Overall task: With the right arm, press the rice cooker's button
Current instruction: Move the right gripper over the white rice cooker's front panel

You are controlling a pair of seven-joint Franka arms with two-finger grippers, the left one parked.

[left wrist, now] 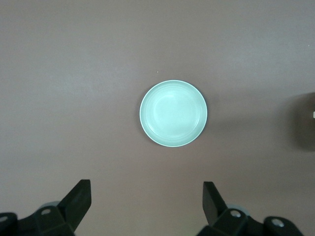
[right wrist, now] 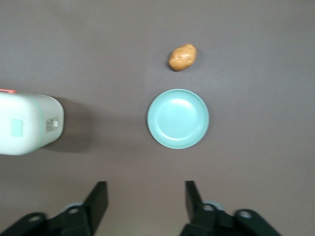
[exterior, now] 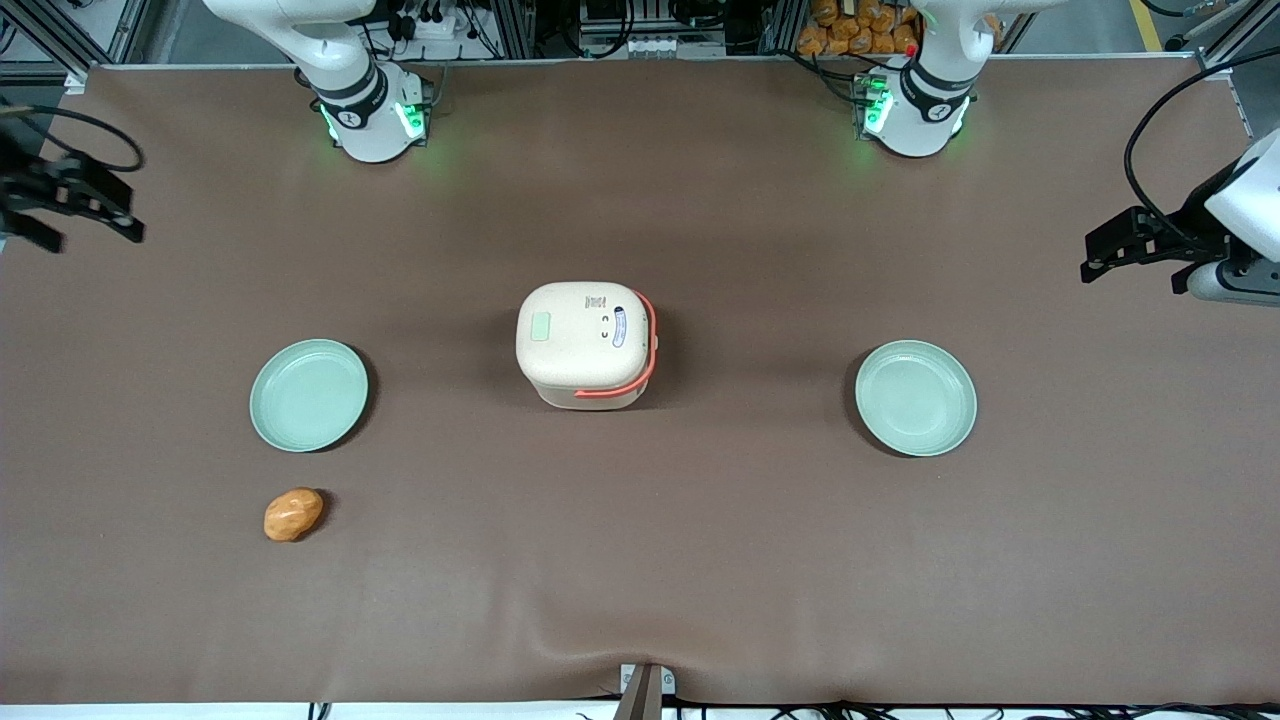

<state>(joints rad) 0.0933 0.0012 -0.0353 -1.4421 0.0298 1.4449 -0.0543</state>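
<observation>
The cream rice cooker (exterior: 585,345) stands at the middle of the table with its lid shut and its coral-red handle (exterior: 648,350) folded down along one side. A pale green square (exterior: 541,326) and small markings show on the lid. The cooker also shows in the right wrist view (right wrist: 27,123). My right gripper (exterior: 90,235) hangs above the table edge at the working arm's end, far off sideways from the cooker. In its wrist view the gripper (right wrist: 145,189) is open and empty, with its fingers (right wrist: 100,191) wide apart over bare table.
A pale green plate (exterior: 309,395) lies between my gripper and the cooker, and it shows in the wrist view (right wrist: 178,118). A potato (exterior: 293,514) lies nearer the front camera than that plate. A second green plate (exterior: 916,398) lies toward the parked arm's end.
</observation>
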